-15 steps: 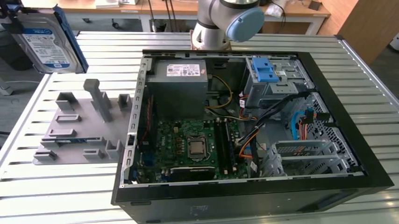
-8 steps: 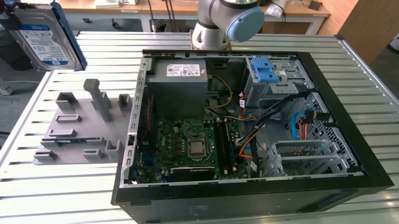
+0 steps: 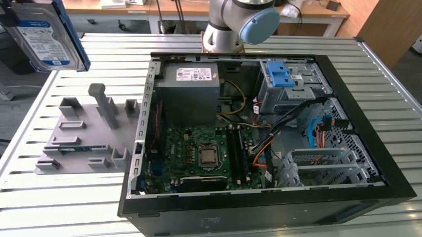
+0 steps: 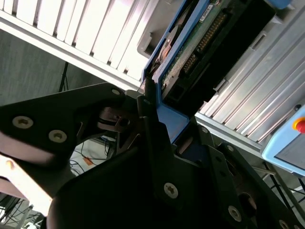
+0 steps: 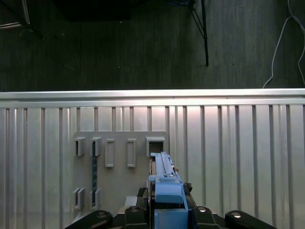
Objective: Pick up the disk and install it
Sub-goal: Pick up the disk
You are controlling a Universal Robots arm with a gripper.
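You have the disk off the counter and up in the air at the far upper corner of the exterior view's left. It stands nearly upright with a slight tilt, its white-and-blue label faces that camera, and its blue carrier runs along the edge. In the second wrist view the gripper has its black fingers pinching the blue carrier at one end of the disk. From there the green circuit-board side of the disk stretches away toward the slatted surface. In the first wrist view you see the disk edge-on, with the blue carrier nearest the camera, directly over the grey slotted fixture that lies flat on the counter. Its far end lines up with one of the fixture's upper slots. In the exterior view the fixture sits on the counter just beside the open computer case, on the exterior view's left of it, and the disk is well apart from both. The case lies on its side with the motherboard exposed. A grey power supply box sits toward its far end, and a metal drive cage with a blue latch piece is in the far corner toward the exterior view's right. The arm's base rises behind the case.
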